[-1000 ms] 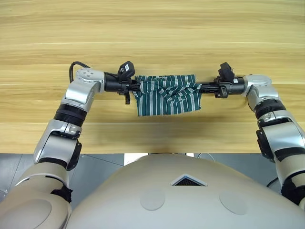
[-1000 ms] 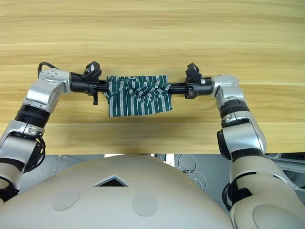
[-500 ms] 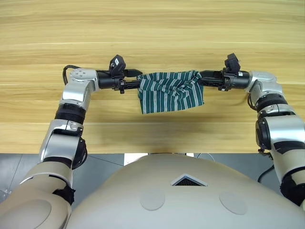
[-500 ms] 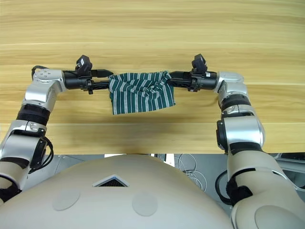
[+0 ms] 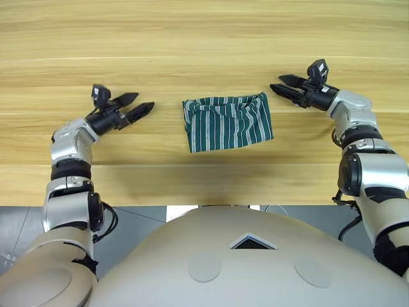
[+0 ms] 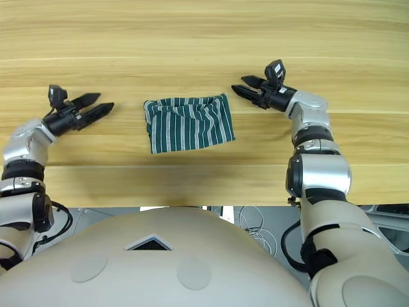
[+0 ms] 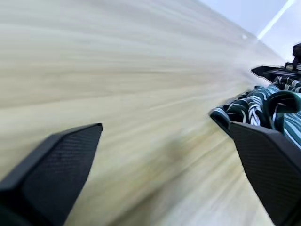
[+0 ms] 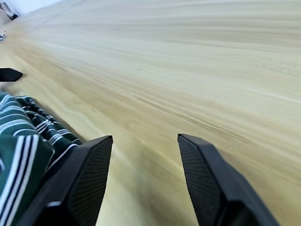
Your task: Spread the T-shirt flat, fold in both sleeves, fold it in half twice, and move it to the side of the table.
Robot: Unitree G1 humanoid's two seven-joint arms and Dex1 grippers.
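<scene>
The green T-shirt (image 5: 227,121) with white stripes lies folded into a small rectangle on the wooden table (image 5: 204,38), near its front edge. My left gripper (image 5: 142,103) is open and empty, a short way to the shirt's left. My right gripper (image 5: 277,87) is open too, just off the shirt's far right corner. Neither one touches the cloth. The left wrist view has the shirt's bunched edge (image 7: 263,103) beyond one fingertip (image 7: 270,155). In the right wrist view the striped cloth (image 8: 19,141) lies beside the fingers (image 8: 84,179).
Bare wood stretches behind the shirt and out to both sides. The table's front edge (image 5: 204,203) runs just below the shirt, with grey floor and cables under it.
Both grippers have let go of the T-shirt and drawn apart, the left far to the left, the right slightly right. The shirt has stayed on the table between them.
</scene>
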